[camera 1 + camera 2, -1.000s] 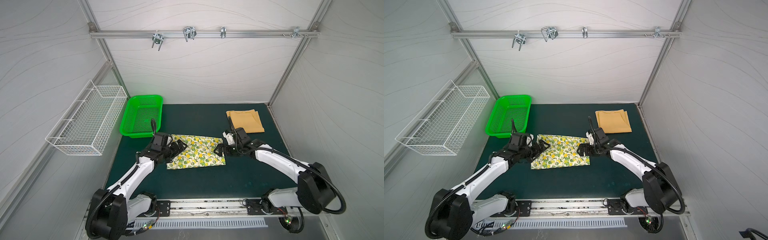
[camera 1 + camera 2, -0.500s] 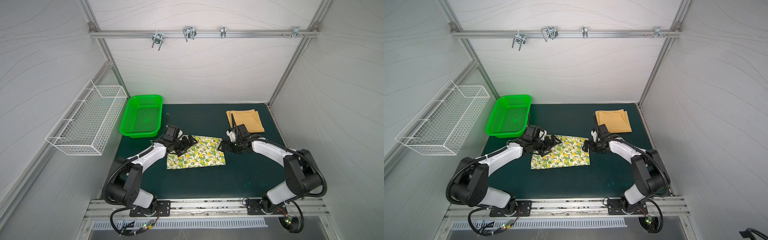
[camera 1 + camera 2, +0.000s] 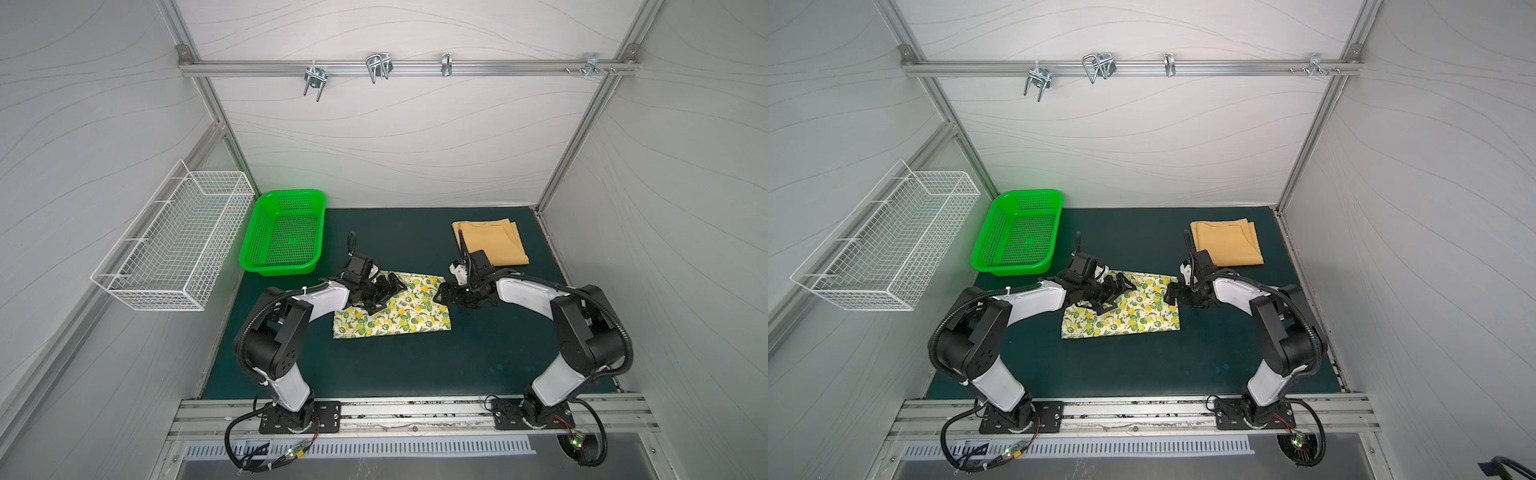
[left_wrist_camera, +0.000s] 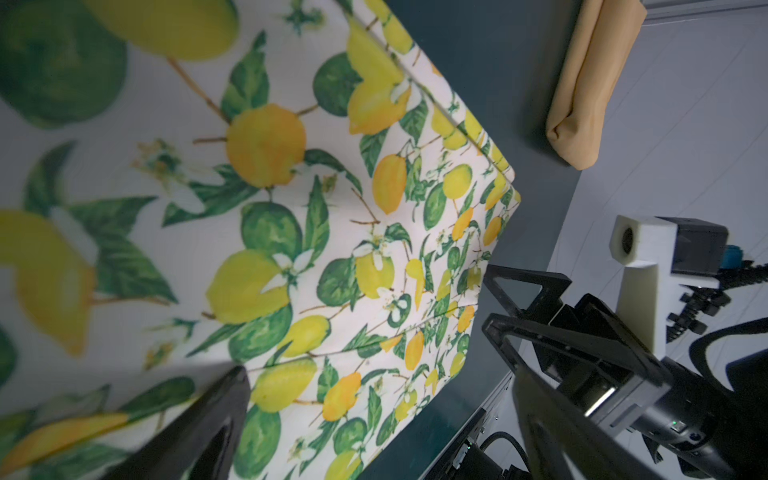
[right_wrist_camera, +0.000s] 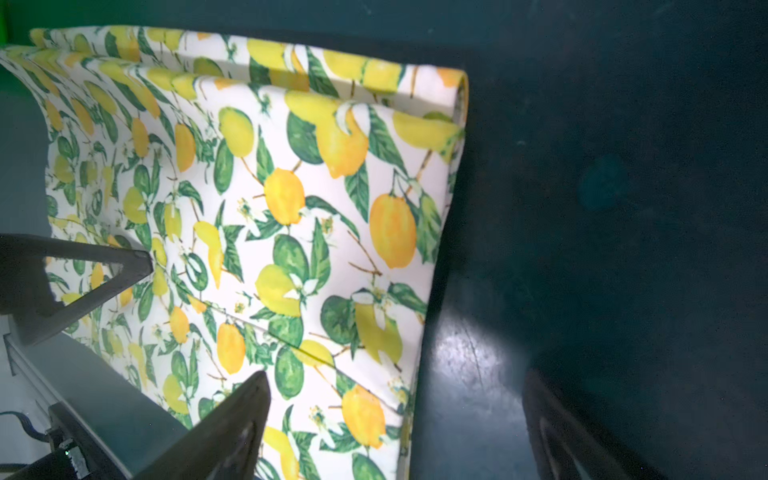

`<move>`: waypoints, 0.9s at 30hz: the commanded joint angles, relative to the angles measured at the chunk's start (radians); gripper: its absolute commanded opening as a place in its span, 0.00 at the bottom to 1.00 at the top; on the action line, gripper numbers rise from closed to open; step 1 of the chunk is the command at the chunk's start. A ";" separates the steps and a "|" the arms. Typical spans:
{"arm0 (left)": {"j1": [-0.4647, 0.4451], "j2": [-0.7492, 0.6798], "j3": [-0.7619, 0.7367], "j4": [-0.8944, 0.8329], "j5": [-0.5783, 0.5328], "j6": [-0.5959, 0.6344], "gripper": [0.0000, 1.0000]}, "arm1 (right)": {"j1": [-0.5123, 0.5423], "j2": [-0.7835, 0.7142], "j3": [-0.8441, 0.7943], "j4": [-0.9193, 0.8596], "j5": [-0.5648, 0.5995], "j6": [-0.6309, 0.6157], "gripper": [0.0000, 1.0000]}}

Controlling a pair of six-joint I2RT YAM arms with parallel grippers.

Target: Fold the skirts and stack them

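Sitting at opposite ends of the lemon-print skirt (image 3: 407, 322), left claw (image 3: 384, 296) and right claw (image 3: 444, 294) both gaped wide, gripping nothing.

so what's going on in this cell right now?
Two arms are working on the cream lemon-print cloth skirt, which lies folded flat in the middle of the dark green mat. The left pincer is open over its far left part. The right pincer is open at its far right corner, one finger over cloth and one over mat. Neither grips anything. The plain mustard-yellow cloth skirt lies folded near the back right corner, apart, so stacking is not yet done.
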 commanded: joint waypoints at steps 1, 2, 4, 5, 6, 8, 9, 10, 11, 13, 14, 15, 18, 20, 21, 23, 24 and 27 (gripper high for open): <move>-0.003 0.021 -0.008 0.029 -0.022 -0.001 0.99 | -0.003 0.035 0.000 0.023 -0.039 0.011 0.92; -0.003 0.024 -0.012 0.022 -0.028 0.003 0.99 | 0.001 0.035 -0.006 0.030 -0.044 0.018 0.91; -0.003 0.026 -0.012 -0.001 -0.046 0.014 0.99 | 0.008 0.037 -0.011 0.035 -0.047 0.023 0.90; -0.003 0.026 -0.014 -0.011 -0.052 0.019 0.99 | 0.013 0.037 -0.013 0.038 -0.045 0.027 0.90; -0.003 0.026 -0.016 -0.015 -0.056 0.021 0.99 | 0.018 0.037 -0.017 0.042 -0.046 0.034 0.89; -0.003 0.025 -0.023 -0.015 -0.061 0.022 0.99 | 0.032 0.038 -0.023 0.053 -0.047 0.046 0.88; -0.003 0.025 -0.024 -0.017 -0.063 0.023 0.99 | 0.039 0.039 -0.023 0.054 -0.045 0.051 0.86; -0.003 0.025 -0.026 -0.017 -0.065 0.024 0.99 | 0.046 0.044 -0.022 0.054 -0.048 0.056 0.85; -0.003 0.027 -0.026 -0.017 -0.066 0.024 0.99 | 0.056 0.047 -0.023 0.057 -0.048 0.065 0.84; -0.003 0.032 -0.026 -0.016 -0.066 0.023 0.99 | 0.071 0.049 -0.032 0.067 -0.046 0.084 0.85; -0.003 0.034 -0.026 -0.015 -0.066 0.022 0.99 | 0.079 0.046 -0.038 0.072 -0.040 0.090 0.85; -0.003 0.036 -0.026 -0.013 -0.065 0.021 0.99 | 0.085 0.044 -0.043 0.076 -0.036 0.095 0.84; -0.003 0.039 -0.028 -0.008 -0.064 0.019 0.99 | 0.097 0.029 -0.072 0.102 -0.021 0.118 0.81; -0.003 0.039 -0.029 -0.008 -0.064 0.021 0.99 | 0.096 0.022 -0.093 0.118 -0.008 0.129 0.77; -0.003 0.040 -0.029 -0.008 -0.064 0.020 0.99 | 0.094 0.021 -0.097 0.123 -0.006 0.130 0.74; -0.003 0.040 -0.031 -0.005 -0.064 0.020 0.99 | 0.087 0.030 -0.099 0.134 -0.013 0.135 0.63; -0.003 0.041 -0.032 -0.004 -0.064 0.019 0.99 | 0.083 0.036 -0.099 0.140 -0.025 0.141 0.58; -0.003 0.041 -0.034 0.002 -0.062 0.018 0.99 | 0.070 0.061 -0.094 0.167 -0.055 0.158 0.50</move>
